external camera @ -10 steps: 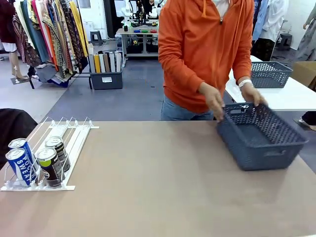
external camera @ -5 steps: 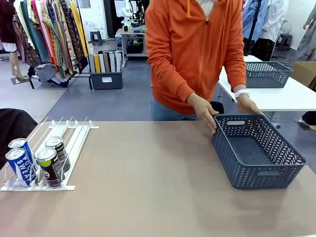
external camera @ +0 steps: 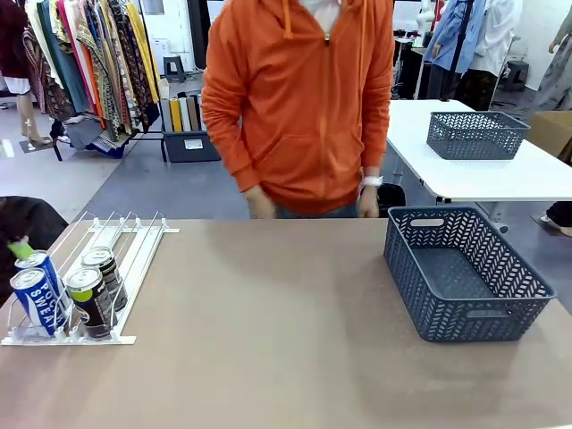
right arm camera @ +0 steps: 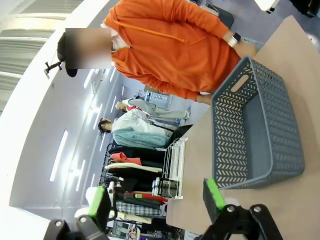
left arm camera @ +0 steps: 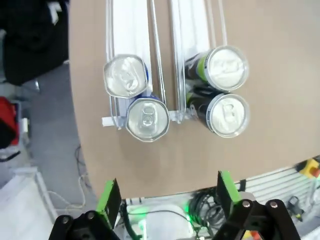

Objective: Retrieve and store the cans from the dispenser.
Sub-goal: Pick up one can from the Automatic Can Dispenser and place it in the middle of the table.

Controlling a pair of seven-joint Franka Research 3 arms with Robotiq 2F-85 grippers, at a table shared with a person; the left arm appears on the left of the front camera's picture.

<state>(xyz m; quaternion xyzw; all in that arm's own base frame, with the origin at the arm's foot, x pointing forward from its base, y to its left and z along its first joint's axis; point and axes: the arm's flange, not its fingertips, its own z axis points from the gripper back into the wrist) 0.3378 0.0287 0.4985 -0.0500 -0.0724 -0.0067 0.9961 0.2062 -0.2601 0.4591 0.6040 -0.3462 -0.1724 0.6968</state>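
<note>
No can has left the dispenser [external camera: 134, 239], so the step in hand looks like the approach for a first pick. The left gripper [left arm camera: 167, 192] hangs above the dispenser's stopper end, jaws spread wide and empty. The right gripper [right arm camera: 155, 197], equally wide with nothing between its pads, faces the basket [external camera: 483, 322], which sits well apart from the dispenser.

Four cans [left arm camera: 146, 118] stand upright at that stopper end, two blue in one lane, two black beside them. The next move probably calls for lowering around one front can and closing on its smooth round wall, clear of the thin white rails. The cans are slick metal with silver tops; the basket is grey lattice plastic.
</note>
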